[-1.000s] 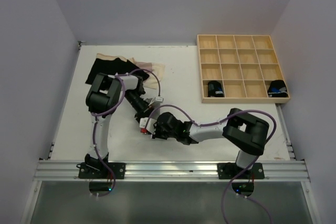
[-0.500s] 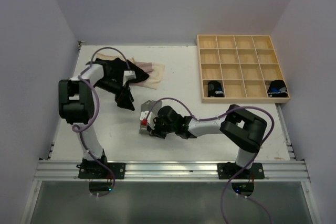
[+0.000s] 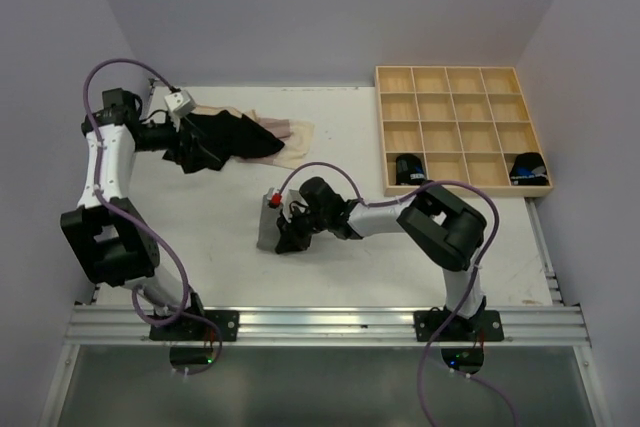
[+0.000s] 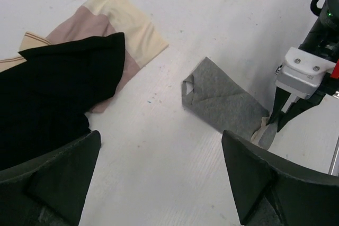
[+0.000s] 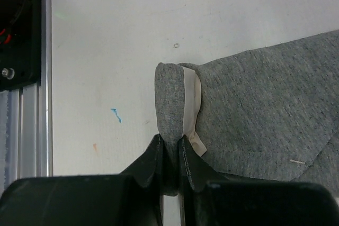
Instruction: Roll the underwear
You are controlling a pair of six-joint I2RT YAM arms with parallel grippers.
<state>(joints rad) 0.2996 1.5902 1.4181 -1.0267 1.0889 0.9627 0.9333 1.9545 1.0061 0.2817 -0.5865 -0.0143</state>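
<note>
The grey underwear point(image 3: 270, 230) lies folded flat near the table's middle. My right gripper point(image 5: 170, 149) is shut on its doubled-over near edge point(image 5: 169, 99), where a pale inner band shows. In the top view my right gripper point(image 3: 286, 238) sits low at that garment's right side. A black piece of underwear point(image 3: 232, 134) lies at the back left over pale beige-pink ones point(image 3: 293, 132). My left gripper point(image 3: 193, 150) hovers over the black piece's left end, open and holding nothing. In the left wrist view its fingers point(image 4: 55, 181) frame bare table, with the black cloth point(image 4: 47, 93) at left and the grey piece point(image 4: 222, 99) ahead.
A light wooden tray point(image 3: 462, 79) of square compartments stands at the back right. Two dark rolled items point(image 3: 408, 169) point(image 3: 527, 169) sit in its front row. An aluminium rail point(image 3: 320, 322) runs along the near edge. Walls close in on both sides.
My left gripper opened, let go of the grey underwear and swung away to the back left over the black piece. My right gripper stayed pinched on the grey edge, shifting slightly back.
</note>
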